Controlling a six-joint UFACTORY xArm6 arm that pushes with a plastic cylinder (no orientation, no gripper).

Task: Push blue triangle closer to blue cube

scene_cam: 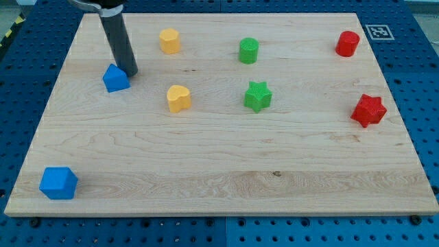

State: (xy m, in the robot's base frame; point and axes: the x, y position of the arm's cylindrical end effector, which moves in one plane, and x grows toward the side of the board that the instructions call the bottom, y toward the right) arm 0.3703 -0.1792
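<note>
The blue triangle (116, 79) sits in the upper left of the frame on the wooden surface (226, 165). My tip (130, 72) rests just at the triangle's upper right edge, apparently touching it; the end effector is a plain dark rod with nothing to spread or pinch, so it holds nothing. The blue cube (58, 183) lies well apart, in the lower left corner of the frame. Near the middle, a yellow heart (178, 99) stands right of the triangle, with a yellow cylinder-like block (170, 41) above it. Further right are a green cylinder (249, 51) and a green star (258, 96). At far right are a red cylinder (348, 43) and a red star (368, 110).
</note>
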